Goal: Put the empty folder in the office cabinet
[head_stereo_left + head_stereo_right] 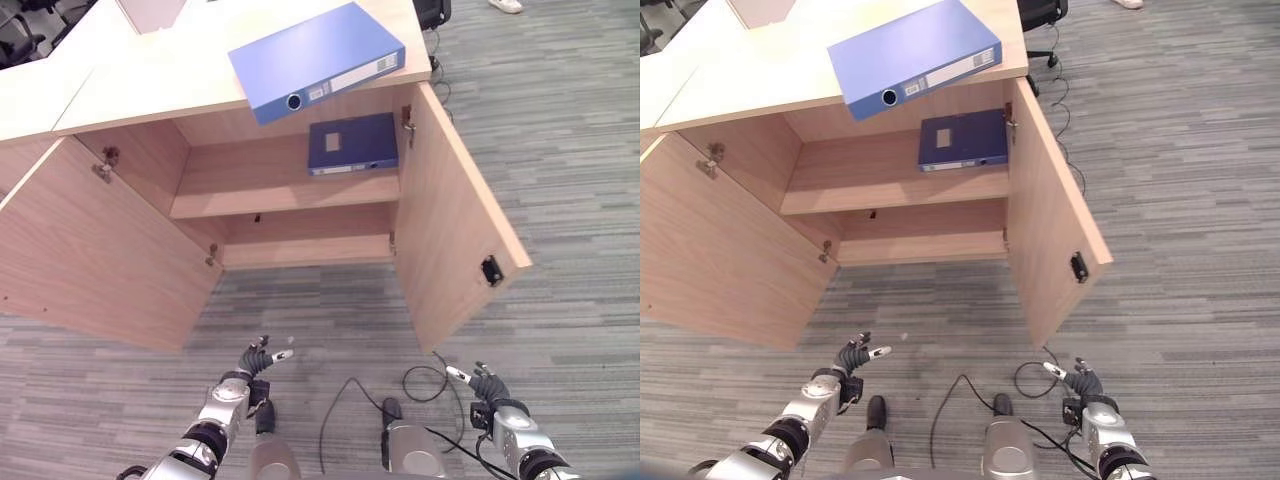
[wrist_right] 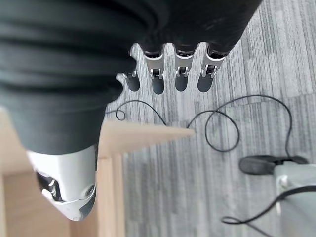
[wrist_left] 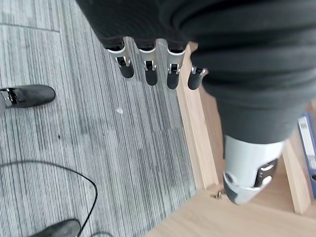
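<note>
We see the left hand [image 1: 256,362] low over the grey carpet [image 1: 560,150], fingers straight and spread, holding nothing; ahead of it stands the wooden cabinet [image 1: 300,190] with both doors [image 1: 452,215] swung open. The light-blue folder [image 1: 315,58] lies flat on the cabinet's top (its spine overhanging the front edge), well apart from both hands; 1 dark-blue folder [image 1: 352,143] lies on the upper shelf; the right hand [image 1: 478,383] hangs low at the right, fingers relaxed and apart, empty.
</note>
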{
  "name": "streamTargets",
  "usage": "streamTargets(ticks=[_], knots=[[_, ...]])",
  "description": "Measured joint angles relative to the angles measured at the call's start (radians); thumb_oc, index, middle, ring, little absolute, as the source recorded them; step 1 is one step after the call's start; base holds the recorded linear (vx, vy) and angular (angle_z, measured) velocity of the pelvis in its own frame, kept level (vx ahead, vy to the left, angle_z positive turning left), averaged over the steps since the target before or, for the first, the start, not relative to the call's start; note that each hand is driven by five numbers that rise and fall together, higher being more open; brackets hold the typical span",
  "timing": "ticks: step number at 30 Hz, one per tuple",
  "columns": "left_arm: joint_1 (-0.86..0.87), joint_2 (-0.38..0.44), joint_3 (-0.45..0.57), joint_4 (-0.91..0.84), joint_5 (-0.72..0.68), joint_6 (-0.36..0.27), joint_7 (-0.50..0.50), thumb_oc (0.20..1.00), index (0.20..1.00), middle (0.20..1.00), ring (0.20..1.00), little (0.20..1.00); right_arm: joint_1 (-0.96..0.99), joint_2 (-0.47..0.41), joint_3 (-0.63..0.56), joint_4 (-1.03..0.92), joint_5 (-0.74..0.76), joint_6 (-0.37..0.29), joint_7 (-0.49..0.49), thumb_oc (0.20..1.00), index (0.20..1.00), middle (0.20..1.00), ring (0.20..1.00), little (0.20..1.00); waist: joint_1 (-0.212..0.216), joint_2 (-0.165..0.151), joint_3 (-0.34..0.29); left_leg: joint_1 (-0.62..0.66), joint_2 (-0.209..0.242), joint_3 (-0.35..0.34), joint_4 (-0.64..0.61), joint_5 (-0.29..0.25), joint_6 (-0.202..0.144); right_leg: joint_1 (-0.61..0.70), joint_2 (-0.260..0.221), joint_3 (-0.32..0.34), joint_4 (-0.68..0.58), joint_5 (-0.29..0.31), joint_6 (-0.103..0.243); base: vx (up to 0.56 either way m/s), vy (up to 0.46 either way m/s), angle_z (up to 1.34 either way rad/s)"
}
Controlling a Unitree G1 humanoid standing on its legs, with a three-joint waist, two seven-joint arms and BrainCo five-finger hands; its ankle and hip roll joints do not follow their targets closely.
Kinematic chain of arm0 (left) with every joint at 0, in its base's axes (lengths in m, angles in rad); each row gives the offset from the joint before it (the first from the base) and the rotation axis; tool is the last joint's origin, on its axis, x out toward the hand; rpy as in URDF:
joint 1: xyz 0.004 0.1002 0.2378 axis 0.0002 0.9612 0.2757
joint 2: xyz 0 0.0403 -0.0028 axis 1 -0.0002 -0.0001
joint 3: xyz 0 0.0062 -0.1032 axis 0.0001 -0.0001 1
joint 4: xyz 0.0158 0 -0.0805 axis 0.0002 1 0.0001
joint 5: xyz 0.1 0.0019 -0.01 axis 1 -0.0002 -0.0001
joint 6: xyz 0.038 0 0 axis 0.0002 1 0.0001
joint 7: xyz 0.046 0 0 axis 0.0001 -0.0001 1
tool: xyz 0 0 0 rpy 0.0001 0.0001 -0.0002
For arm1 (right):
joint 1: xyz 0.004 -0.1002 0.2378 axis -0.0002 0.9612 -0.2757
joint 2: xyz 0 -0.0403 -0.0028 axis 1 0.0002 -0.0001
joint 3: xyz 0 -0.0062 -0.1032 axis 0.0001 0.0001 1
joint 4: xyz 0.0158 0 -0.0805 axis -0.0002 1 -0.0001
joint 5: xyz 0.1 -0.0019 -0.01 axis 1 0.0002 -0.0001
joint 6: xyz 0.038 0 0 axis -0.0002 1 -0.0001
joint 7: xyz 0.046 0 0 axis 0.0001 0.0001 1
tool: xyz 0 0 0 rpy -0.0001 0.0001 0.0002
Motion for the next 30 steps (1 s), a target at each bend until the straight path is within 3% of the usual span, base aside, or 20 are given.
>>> streamTargets(ticks=[4,5,6,8,9,10,11,13,15,17,18,21,22,24,26,30], knots=[[0.001,-0.008,0.0,-0.014,-0.013,0.0,0.0,1.0,1.0,1.0,1.0,1.0,0.009,0.005,0.003,0.005,-0.006,0.0,0.001,1.0,1.0,1.0,1.0,1.0,-0.006,0.04,0.003,0.012,0.0,0.054,-0.002,0.005,0.006,0.032,-0.013,0.028,-0.07,0.037,0.065,0.03,0.229,-0.37],[0.01,-0.015,0.001,-0.029,-0.013,-0.001,0.001,1.0,1.0,1.0,1.0,1.0,0.016,0.0,0.005,0.026,-0.008,0.001,0.003,1.0,1.0,1.0,1.0,1.0,-0.004,0.067,-0.005,0.027,-0.001,0.067,0.019,0.027,0.041,0.036,-0.01,0.036,-0.095,0.053,0.096,-0.05,0.36,-0.26],[-0.008,-0.017,0.022,-0.043,-0.013,-0.008,0.004,1.0,1.0,1.0,1.0,1.0,0.023,0.022,0.006,0.039,-0.019,0.002,0.008,1.0,1.0,1.0,1.0,1.0,-0.006,0.039,0.008,0.019,-0.048,0.086,0.027,-0.063,0.017,0.033,-0.071,0.04,-0.115,0.064,0.135,-0.07,0.242,-0.16],[-0.038,0.007,0.027,-0.073,-0.012,-0.014,0.008,1.0,1.0,1.0,1.0,1.0,0.029,0.054,0.039,0.04,-0.034,0.014,0.013,1.0,1.0,1.0,1.0,1.0,0.003,-0.01,0.025,0.007,-0.101,0.103,0.023,-0.109,0.034,0.02,-0.122,0.061,-0.143,0.089,0.176,-0.09,0.273,-0.08],[-0.066,0.059,0.03,-0.081,-0.012,-0.017,0.011,1.0,1.0,1.0,1.0,1.0,0.002,0.11,0.066,0.038,-0.037,0.018,0.014,1.0,1.0,1.0,1.0,1.0,0.016,-0.075,0.049,-0.006,-0.15,0.137,0.02,-0.118,0.054,-0.001,-0.165,0.079,-0.183,0.13,0.192,-0.07,0.2,-0.38],[-0.071,0.085,0.035,-0.081,-0.012,-0.017,0.014,1.0,1.0,1.0,1.0,1.0,-0.013,0.139,0.084,0.037,-0.037,0.018,0.016,1.0,1.0,1.0,1.0,1.0,0.022,-0.096,0.052,-0.01,-0.162,0.16,0.017,-0.122,0.065,-0.005,-0.183,0.081,-0.202,0.15,0.193,-0.03,0.201,-0.71],[-0.067,0.118,0.035,-0.083,-0.012,-0.017,0.019,1.0,1.0,1.0,1.0,1.0,-0.039,0.177,0.096,0.027,-0.037,0.022,0.018,1.0,1.0,1.0,1.0,1.0,0.042,-0.113,0.046,-0.005,-0.172,0.203,0.019,-0.131,0.079,-0.019,-0.186,0.042,-0.22,0.212,0.191,0.0,0.18,-0.75],[-0.052,0.138,0.043,-0.107,-0.012,-0.018,0.02,1.0,1.0,1.0,1.0,1.0,-0.072,0.192,0.114,0.003,-0.036,0.015,0.021,1.0,1.0,1.0,1.0,1.0,0.06,-0.113,0.045,0.015,-0.182,0.237,0.024,-0.151,0.095,-0.013,-0.193,-0.025,-0.232,0.244,0.192,0.01,0.235,-0.57],[-0.03,0.139,0.046,-0.155,-0.012,-0.023,0.02,1.0,1.0,1.0,1.0,1.0,-0.088,0.187,0.114,-0.037,-0.035,0.007,0.02,1.0,1.0,1.0,1.0,1.0,0.066,-0.112,0.042,0.015,-0.187,0.238,0.031,-0.161,0.099,-0.008,-0.196,-0.051,-0.228,0.242,0.194,0.01,0.227,-0.05],[-0.022,0.121,0.055,-0.15,-0.011,-0.027,0.017,1.0,1.0,1.0,1.0,1.0,-0.093,0.182,0.104,-0.058,-0.035,-0.006,0.02,1.0,1.0,1.0,1.0,1.0,0.068,-0.11,0.042,0.018,-0.187,0.22,0.032,-0.165,0.102,-0.01,-0.194,-0.034,-0.193,0.214,0.217,0.03,0.155,0.15],[-0.005,0.114,0.053,-0.148,-0.01,-0.025,0.013,1.0,1.0,1.0,1.0,1.0,-0.093,0.181,0.087,-0.057,-0.034,-0.008,0.019,1.0,1.0,1.0,1.0,1.0,0.063,-0.117,0.033,0.029,-0.182,0.214,0.03,-0.165,0.102,-0.009,-0.18,-0.009,-0.171,0.177,0.21,0.04,0.07,0.06],[0.028,0.127,0.058,-0.145,-0.01,-0.017,0.013,1.0,1.0,1.0,1.0,1.0,-0.108,0.173,0.087,-0.058,-0.03,-0.01,0.008,1.0,1.0,1.0,1.0,1.0,0.069,-0.126,0.022,0.039,-0.149,0.227,0.02,-0.153,0.084,-0.007,-0.148,-0.006,-0.188,0.168,0.215,0.06,0.012,-0.17],[0.039,0.123,0.066,-0.145,-0.01,-0.017,0.014,1.0,1.0,1.0,1.0,1.0,-0.114,0.161,0.087,-0.062,-0.002,-0.01,0.003,1.0,1.0,1.0,1.0,1.0,0.062,-0.123,0.019,0.046,-0.121,0.229,0.008,-0.147,0.077,-0.003,-0.115,-0.01,-0.201,0.171,0.212,0.13,0.027,-0.21],[0.054,0.116,0.063,-0.144,-0.01,-0.016,0.014,1.0,1.0,1.0,1.0,1.0,-0.117,0.147,0.087,-0.063,0.006,-0.011,-0.002,1.0,1.0,1.0,1.0,1.0,0.049,-0.121,0.014,0.053,-0.1,0.23,0.008,-0.142,0.075,0.006,-0.096,-0.009,-0.21,0.171,0.212,0.12,0.009,-0.11],[0.055,0.074,0.055,-0.141,-0.008,-0.014,0.009,1.0,1.0,1.0,1.0,1.0,-0.093,0.097,0.078,-0.063,0.017,-0.025,-0.013,1.0,1.0,1.0,1.0,1.0,0.031,-0.099,0.0,0.068,-0.093,0.212,0.012,-0.142,0.076,0.062,-0.087,-0.016,-0.268,0.171,0.208,0.11,-0.065,0.09],[0.054,0.042,0.052,-0.141,-0.001,-0.015,0.008,1.0,1.0,1.0,1.0,1.0,-0.075,0.052,0.076,-0.063,0.044,-0.03,-0.014,1.0,1.0,1.0,1.0,1.0,0.019,-0.059,-0.023,0.068,-0.081,0.21,0.03,-0.136,0.084,0.072,-0.078,-0.024,-0.268,0.165,0.198,0.14,-0.139,0.02]])
